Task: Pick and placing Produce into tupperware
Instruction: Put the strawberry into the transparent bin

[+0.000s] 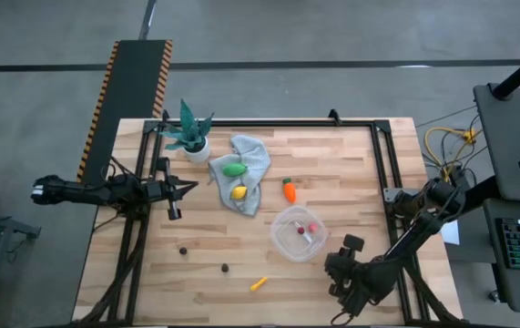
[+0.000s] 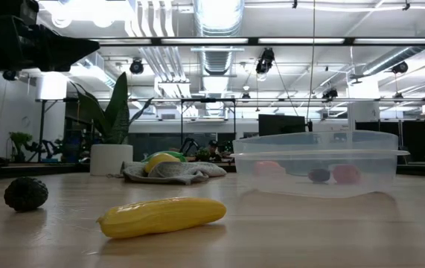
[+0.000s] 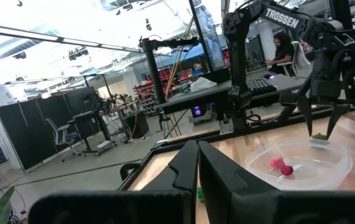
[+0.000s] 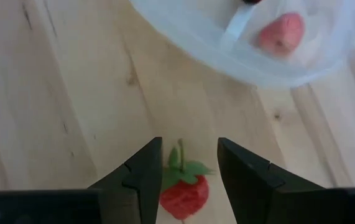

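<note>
The clear round tupperware (image 1: 298, 233) sits on the table's right half with red berries and a dark one inside. My right gripper (image 4: 189, 146) hangs open, pointing down, just off the container's near-right rim. Its fingers stand on either side of a red strawberry (image 4: 185, 191) with green leaves that lies on the wood. The orange carrot (image 1: 289, 189) lies beyond the container. The green piece (image 1: 234, 169) and the lemon (image 1: 239, 192) rest on the grey cloth (image 1: 252, 157). Near the front edge lie the yellow-orange sliver (image 1: 258, 283) and two dark berries (image 1: 184, 249) (image 1: 225, 268). My left gripper (image 1: 174, 202) waits shut at the left.
A potted plant (image 1: 191, 137) stands at the far left corner beside the cloth. A black frame rail (image 1: 382, 169) runs along the table's sides. Bare wood (image 1: 351, 173) lies between the carrot and the right rail. In the low view the sliver (image 2: 161, 216) lies nearest the camera.
</note>
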Controlling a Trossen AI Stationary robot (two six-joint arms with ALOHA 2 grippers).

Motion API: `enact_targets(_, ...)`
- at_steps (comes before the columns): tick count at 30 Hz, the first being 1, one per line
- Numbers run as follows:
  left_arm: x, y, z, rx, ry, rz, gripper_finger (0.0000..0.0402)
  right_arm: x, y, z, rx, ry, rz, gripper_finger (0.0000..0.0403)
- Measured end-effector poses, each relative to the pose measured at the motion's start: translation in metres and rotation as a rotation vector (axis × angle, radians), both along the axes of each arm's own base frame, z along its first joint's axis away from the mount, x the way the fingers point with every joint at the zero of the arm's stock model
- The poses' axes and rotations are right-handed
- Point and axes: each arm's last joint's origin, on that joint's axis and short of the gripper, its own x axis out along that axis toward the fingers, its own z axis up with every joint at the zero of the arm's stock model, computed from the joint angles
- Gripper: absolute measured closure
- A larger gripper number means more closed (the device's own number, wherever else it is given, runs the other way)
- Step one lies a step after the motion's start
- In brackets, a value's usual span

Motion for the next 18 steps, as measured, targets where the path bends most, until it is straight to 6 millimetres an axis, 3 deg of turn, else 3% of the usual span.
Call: enact_targets(18, 0.0, 0.0, 0.0, -0.001, 0.001, 0.0, 0.0402, -0.005, -0.005, -0.013, 0.033, 0.017, -0.031, 0.0271)
